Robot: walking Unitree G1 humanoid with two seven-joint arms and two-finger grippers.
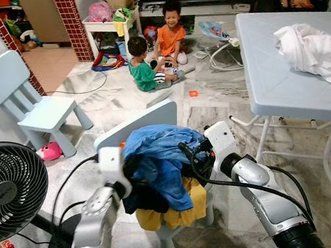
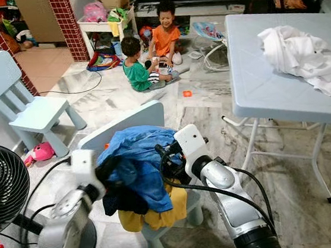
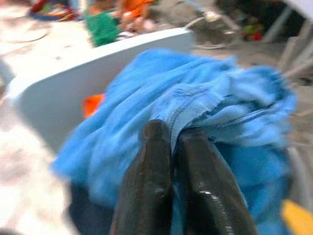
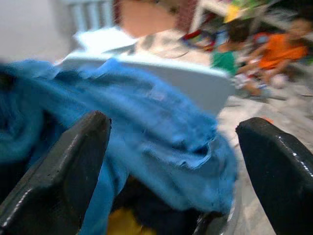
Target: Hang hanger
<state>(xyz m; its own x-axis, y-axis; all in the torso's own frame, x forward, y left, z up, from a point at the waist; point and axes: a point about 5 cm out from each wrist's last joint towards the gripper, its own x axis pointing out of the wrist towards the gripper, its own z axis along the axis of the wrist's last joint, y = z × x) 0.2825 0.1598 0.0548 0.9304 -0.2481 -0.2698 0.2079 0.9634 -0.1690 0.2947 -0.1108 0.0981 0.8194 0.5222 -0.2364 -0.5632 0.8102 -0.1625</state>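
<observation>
A blue garment (image 1: 160, 154) lies on top of a pile of clothes on a small pale chair (image 1: 147, 119) right in front of me. Under it hang a yellow garment (image 1: 176, 215) and a dark one (image 1: 144, 201). My left gripper (image 3: 173, 134) is shut on a fold of the blue garment at the pile's left side. My right gripper (image 4: 171, 125) is open at the pile's right side, its fingers (image 4: 68, 161) spread wide over the blue cloth. I can make out no hanger among the clothes.
A black fan (image 1: 8, 187) stands close on my left, with cables on the floor. A light blue child's chair (image 1: 38, 111) and a pink toy (image 1: 50, 151) are beyond it. A grey table (image 1: 280, 81) with a white cloth (image 1: 316, 53) stands to the right. Two children (image 1: 157, 47) sit on the floor ahead.
</observation>
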